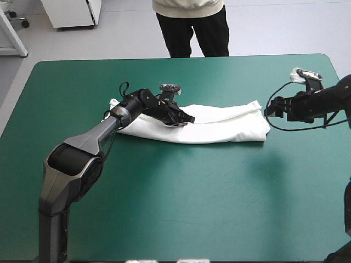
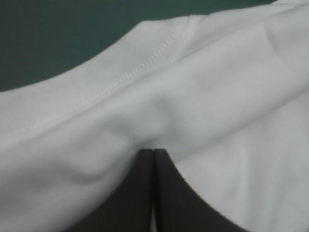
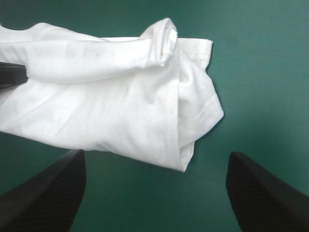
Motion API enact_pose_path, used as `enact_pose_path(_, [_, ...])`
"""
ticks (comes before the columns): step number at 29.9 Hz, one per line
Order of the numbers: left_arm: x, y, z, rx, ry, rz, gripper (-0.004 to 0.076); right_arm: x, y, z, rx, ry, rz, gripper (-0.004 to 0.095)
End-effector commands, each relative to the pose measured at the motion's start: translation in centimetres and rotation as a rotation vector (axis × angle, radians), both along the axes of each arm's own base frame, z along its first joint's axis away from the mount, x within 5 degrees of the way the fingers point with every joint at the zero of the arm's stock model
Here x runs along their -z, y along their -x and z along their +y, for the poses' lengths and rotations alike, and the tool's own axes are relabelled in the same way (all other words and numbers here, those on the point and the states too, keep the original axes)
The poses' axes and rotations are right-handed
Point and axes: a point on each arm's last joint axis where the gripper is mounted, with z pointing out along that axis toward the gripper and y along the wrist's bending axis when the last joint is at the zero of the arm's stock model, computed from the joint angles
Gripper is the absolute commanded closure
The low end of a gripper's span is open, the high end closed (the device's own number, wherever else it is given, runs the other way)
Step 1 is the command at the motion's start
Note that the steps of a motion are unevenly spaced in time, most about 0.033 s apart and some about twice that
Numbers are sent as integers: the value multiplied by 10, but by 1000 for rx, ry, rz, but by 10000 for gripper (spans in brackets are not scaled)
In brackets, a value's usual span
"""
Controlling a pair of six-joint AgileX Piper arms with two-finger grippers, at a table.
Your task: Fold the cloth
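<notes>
White cotton lies in a long folded band across the far half of the teal-green cover (image 1: 181, 208), running side to side: that is your T-shirt (image 1: 225, 125). Your left gripper (image 1: 184, 119) sits down on it, left of the band's middle. In its wrist view the black fingers (image 2: 174, 193) are pressed together into one point with a pucker of cloth gathered at the tip, but I judge it is merely resting there, not pinching a fold of the top layer. Your right gripper (image 1: 271, 108) hovers just beside the band's right end without touching it. Its fingers (image 3: 48, 188) are spread wide, with the layered end of the shirt ahead of them.

The step in hand looks like taking hold of the right end so the band can be folded across itself. Bring the right gripper in low and square to that end and take every layer. The rolled edge (image 3: 161, 41) on top could slip free if you catch only the lower sheet. Close fully before lifting. Raise both sides evenly so the stitched hem (image 2: 140, 67) lines up and no slack bunches in the middle. Before that, open the left gripper and take a deep enough pinch, because a shallow bite may let go once the cloth takes weight.
</notes>
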Motion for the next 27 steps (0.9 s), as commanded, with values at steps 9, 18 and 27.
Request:
enact_pose_path(9, [-24,5,-2,5,38,-23,733,55,-48,21,-13,10,-4,156])
enact_pose_path(18, [-24,4,-2,-2,42,-24,733,94,-54,44,-126,-3,117,284])
enact_pose_path(27, [-24,4,-2,-3,38,-29,733,95,-52,63,-194,9,120,930])
